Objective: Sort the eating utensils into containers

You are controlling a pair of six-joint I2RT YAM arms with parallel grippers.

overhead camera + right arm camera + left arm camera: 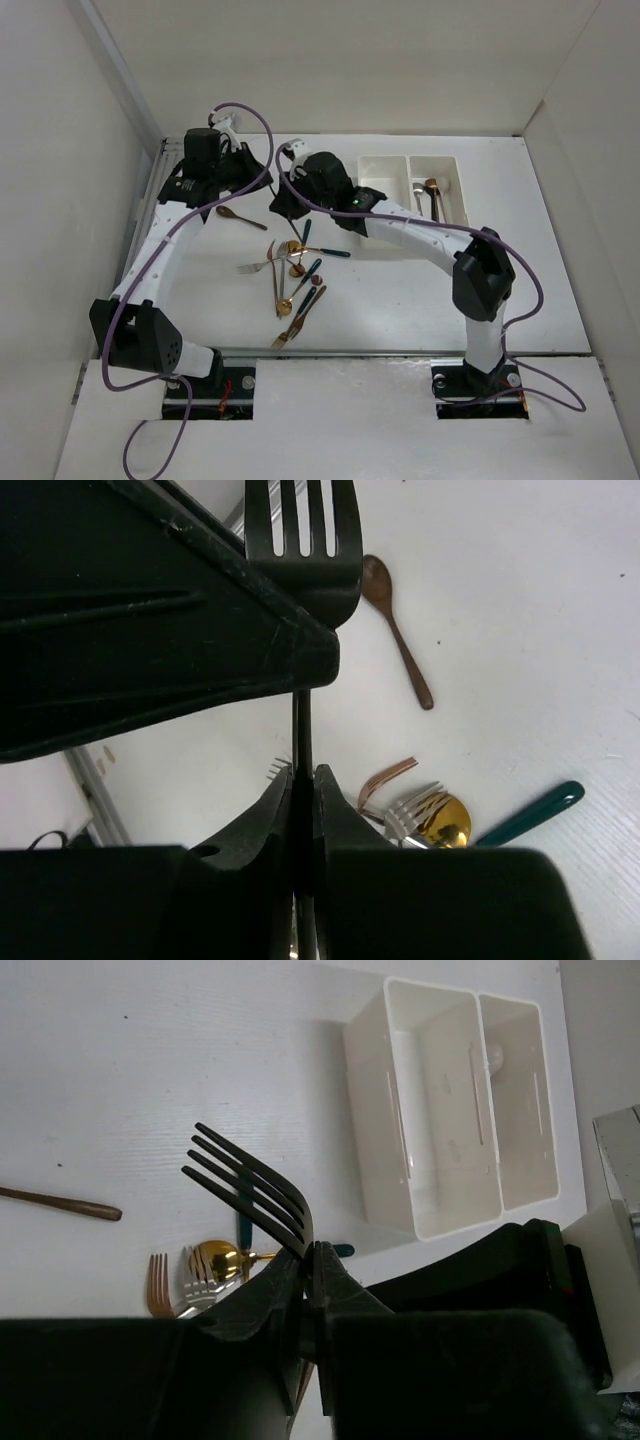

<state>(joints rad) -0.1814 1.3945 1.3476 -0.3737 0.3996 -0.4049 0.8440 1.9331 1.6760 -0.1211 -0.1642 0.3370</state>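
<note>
The white surface [400, 290] carries most utensils [292, 280] unsorted, only a few lie in the containers [410, 157] at their two o'clock, and the left tool [308, 1260] and right tool [303, 780] both clench one black fork [250, 1185].

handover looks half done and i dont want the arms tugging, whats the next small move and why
Probably open the left gripper a little. It and the right gripper both look shut on the same black fork, the left near the neck, the right on the slim handle. The right arm sits nearer the white bins, so letting go there should free it to carry the fork over.
</note>
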